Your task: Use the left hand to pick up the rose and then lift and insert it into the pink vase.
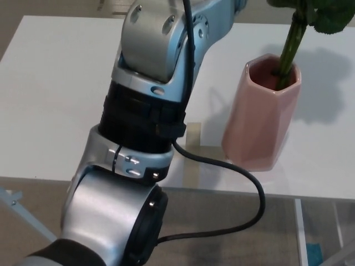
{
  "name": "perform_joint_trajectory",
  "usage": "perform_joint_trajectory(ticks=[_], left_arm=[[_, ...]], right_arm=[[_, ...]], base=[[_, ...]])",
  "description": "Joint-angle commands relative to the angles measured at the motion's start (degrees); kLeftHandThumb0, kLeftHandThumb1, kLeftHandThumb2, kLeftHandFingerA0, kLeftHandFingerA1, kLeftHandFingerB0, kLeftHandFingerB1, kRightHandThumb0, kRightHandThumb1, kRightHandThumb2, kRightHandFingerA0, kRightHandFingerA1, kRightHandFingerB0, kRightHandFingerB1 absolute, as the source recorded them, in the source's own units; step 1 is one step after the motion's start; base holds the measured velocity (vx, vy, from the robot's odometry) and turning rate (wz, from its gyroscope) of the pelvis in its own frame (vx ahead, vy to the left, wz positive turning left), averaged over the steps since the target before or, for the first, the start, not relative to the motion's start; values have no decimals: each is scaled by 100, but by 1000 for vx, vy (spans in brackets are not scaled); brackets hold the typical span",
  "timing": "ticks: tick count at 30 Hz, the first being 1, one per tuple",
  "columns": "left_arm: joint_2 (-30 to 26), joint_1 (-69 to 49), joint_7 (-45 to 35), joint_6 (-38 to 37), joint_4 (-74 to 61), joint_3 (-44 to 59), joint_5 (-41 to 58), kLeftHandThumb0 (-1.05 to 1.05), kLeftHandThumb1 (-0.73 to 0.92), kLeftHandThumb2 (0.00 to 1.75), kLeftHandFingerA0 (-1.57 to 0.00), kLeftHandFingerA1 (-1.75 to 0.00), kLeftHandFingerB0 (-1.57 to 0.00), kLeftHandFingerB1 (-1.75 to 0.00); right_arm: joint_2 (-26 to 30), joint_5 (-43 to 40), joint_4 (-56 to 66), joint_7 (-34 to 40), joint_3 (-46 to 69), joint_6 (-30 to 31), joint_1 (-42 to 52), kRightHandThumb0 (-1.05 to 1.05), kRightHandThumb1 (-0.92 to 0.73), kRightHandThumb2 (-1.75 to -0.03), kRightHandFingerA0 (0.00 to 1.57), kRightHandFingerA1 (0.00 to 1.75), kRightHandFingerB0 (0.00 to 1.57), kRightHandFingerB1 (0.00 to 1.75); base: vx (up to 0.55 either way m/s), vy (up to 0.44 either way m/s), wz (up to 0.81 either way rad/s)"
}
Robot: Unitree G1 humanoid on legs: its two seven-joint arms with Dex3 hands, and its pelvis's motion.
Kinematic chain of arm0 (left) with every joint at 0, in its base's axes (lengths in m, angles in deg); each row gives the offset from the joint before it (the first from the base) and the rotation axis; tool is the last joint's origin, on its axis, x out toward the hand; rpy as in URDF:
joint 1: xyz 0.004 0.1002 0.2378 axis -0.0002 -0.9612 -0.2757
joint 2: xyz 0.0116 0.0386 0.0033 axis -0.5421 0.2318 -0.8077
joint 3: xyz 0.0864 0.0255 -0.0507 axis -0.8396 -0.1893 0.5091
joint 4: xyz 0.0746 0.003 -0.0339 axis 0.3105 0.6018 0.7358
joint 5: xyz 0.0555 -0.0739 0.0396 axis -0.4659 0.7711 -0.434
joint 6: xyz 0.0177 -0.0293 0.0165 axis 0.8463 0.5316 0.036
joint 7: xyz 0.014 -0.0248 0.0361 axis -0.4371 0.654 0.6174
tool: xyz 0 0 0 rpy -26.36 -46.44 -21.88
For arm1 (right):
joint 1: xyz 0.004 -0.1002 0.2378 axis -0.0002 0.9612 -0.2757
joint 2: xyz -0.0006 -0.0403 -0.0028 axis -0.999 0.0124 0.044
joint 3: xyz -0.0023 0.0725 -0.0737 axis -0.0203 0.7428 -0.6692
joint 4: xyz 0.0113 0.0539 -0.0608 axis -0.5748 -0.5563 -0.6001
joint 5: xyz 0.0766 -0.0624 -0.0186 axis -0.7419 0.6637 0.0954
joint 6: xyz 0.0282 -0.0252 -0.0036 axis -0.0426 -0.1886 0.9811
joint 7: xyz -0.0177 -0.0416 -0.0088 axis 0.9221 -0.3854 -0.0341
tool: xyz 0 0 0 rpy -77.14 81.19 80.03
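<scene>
Only one view, head camera. Left arm [150, 111] fills the picture's left and centre, silver and black segments rising from the bottom edge toward the top, a black cable [233, 172] looping off it over the tabletop's near edge. Left hand is out of frame past the top edge, so can't tell what its fingers are doing. Right hand not visible. Pink vase [260, 119] stands upright on the white tabletop [50, 94] toward the near right, close to the front edge. Rose stem [288, 50] is in the vase mouth, green, leaning slightly right, leaves cut by the top edge; bloom not visible. Tape cross [191, 141] on the tabletop between arm and vase, partly hidden by the arm.
</scene>
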Motion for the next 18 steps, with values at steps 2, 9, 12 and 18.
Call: perform_joint_trajectory(ticks=[2, 9, 12, 18], left_arm=[[47, -78, 47, -116, -24, -34, -42, -18, 84, 66, -95, -133, -81, -88], [6, -231, 45, -148, -6, -72, -63, -18, 84, 66, -94, -133, -80, -89], [13, -322, 58, -134, -39, -73, -54, -17, 84, 66, -95, -134, -81, -89], [17, -431, 68, -81, -91, -39, -7, -17, 84, 66, -95, -135, -82, -87]], right_arm=[[50, 25, -22, -34, -11, 28, 26, -38, -55, -95, 61, 66, 44, 58], [52, 33, -35, 17, -36, 40, 31, -39, -55, -94, 61, 66, 44, 58], [51, 84, -35, 71, -83, 41, 27, -39, -55, -94, 61, 66, 45, 58], [51, 65, -24, -9, -86, -11, 25, -39, -55, -95, 61, 66, 45, 58]], base=[[0, 0, 0], [0, 0, 0], [0, 0, 0], [0, 0, 0]])
